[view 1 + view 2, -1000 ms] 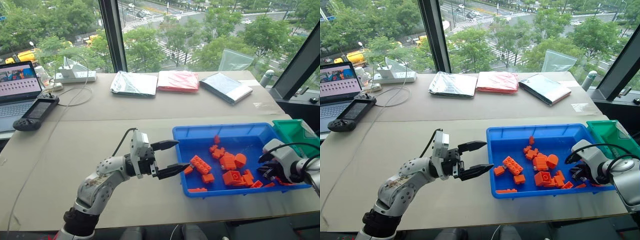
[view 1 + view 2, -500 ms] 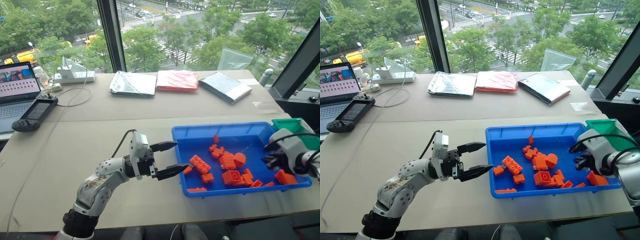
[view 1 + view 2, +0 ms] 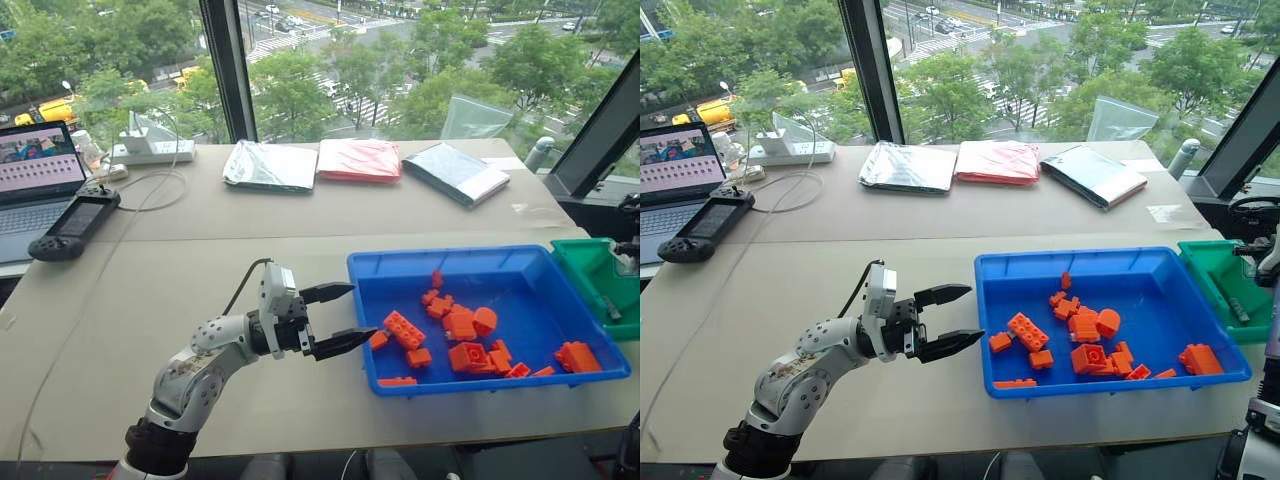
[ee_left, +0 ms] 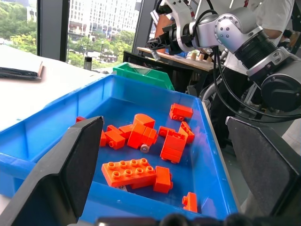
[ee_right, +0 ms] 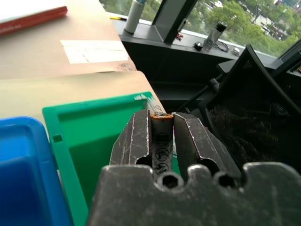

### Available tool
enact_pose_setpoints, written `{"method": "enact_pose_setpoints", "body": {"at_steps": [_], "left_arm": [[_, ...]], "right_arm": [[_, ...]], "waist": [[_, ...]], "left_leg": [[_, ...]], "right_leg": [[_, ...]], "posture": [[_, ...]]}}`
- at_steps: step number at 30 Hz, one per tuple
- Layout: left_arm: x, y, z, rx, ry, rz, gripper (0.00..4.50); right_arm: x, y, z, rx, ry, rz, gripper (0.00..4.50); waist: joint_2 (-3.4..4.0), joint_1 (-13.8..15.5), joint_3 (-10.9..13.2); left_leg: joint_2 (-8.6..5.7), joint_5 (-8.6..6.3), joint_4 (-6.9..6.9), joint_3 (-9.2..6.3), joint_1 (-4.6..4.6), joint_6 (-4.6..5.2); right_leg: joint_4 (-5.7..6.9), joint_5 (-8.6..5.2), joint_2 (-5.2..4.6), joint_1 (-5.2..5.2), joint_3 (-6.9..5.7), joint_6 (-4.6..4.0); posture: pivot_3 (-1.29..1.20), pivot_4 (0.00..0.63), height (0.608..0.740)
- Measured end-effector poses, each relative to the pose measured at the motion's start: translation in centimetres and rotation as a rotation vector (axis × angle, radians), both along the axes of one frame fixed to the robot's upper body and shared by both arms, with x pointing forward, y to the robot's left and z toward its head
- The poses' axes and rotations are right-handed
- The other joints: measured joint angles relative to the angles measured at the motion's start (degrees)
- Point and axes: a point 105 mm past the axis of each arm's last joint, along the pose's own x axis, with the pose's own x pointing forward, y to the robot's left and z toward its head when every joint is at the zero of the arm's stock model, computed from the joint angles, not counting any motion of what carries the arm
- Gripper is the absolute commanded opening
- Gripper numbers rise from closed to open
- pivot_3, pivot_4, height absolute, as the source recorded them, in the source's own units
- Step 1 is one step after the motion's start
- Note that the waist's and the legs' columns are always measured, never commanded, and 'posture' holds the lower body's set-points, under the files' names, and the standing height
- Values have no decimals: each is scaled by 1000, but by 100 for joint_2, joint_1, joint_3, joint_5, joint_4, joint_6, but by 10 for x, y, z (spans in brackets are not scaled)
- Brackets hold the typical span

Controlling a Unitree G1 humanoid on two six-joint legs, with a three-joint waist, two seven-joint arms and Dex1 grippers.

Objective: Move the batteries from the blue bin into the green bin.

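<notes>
table (image 3: 200, 270): beige, daylit | window (image 3: 320, 60): trees, street outside | laptop (image 3: 35, 175): far-left edge

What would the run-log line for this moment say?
left gripper: open, by large blue plastic bin | right gripper: clamping slim silvery-grey metal battery over small green plastic bin

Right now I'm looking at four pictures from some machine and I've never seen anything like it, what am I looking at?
It is a two-armed humanoid robot sorting parts on a table. Two pictures come from cameras in its head, looking down; the other two from cameras on each wrist. The left tool hangs open just outside the blue bin, which holds orange bricks; batteries lie among them. The right tool grips a battery above the green bin, where another battery lies. Behind are a laptop, a handheld controller and three flat packets.
</notes>
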Motion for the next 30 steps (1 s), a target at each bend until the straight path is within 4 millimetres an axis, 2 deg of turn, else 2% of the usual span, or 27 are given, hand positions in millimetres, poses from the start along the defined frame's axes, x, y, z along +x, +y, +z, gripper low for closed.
{"method": "enact_pose_setpoints", "body": {"at_steps": [2,3,5,7,9,11,13,15,16,18,25,30], "left_arm": [[0,0,1,-1,-5,0,4500],[0,0,1,-1,-5,0,4500],[1,0,1,0,-4,3,4500],[1,0,1,0,-3,6,4500],[1,-1,2,-1,-5,4,4500],[1,0,3,0,-7,7,4500],[1,0,3,0,-7,6,4500],[1,1,2,2,-3,10,4500],[2,2,2,7,0,15,4500],[1,1,2,6,4,11,4500],[1,1,1,8,7,7,4500],[1,0,1,8,8,6,4500]], "right_arm": [[1,1,5,-3,-17,1,4238],[2,2,7,-3,-25,4,4471],[4,7,12,-5,-40,35,4471],[9,22,17,3,-58,128,4471],[10,54,15,-10,-30,330,4471],[2,94,-5,6,78,567,4471],[-12,119,-30,53,196,718,4471],[-37,143,-54,77,339,873,4471],[-50,166,-59,82,376,992,4471],[-59,185,-57,74,381,1091,4471],[-71,207,-69,54,448,1208,4471],[-59,206,-89,4,499,1141,4471]], "waist": [[1,-8,0],[1,-11,0],[1,-11,0],[1,-12,0],[1,-10,0],[1,14,0],[2,48,0],[2,88,0],[1,78,1],[-1,45,2],[-5,36,4],[-6,34,4]], "left_leg": [[1,0,-1,0,0,0],[1,0,-1,0,1,0],[2,0,-1,-1,0,0],[2,0,-1,-3,0,0],[6,-1,-4,-8,1,1],[7,-2,-4,-16,-1,4],[6,-2,2,-20,-9,4],[2,-3,4,-21,-12,4],[4,-3,8,-20,-12,5],[4,-3,10,-12,1,5],[3,-2,9,-11,10,3],[1,-2,8,-11,6,3]], "right_leg": [[0,0,1,0,0,0],[0,0,1,0,0,0],[0,0,2,0,0,0],[-1,0,1,0,1,0],[-2,0,5,1,0,0],[-5,-1,7,8,-12,0],[-6,-1,-3,4,-11,3],[-8,-3,-7,4,-10,8],[-8,-2,-5,4,-8,9],[-2,-1,-3,10,2,10],[-4,-1,5,15,1,9],[-3,-1,3,10,1,8]], "posture": [[0,150,740],[0,150,740],[0,150,740],[0,150,740],[0,150,740],[0,150,740],[0,150,740],[0,150,740],[0,150,740],[0,150,740],[0,150,740],[0,150,740]]}}
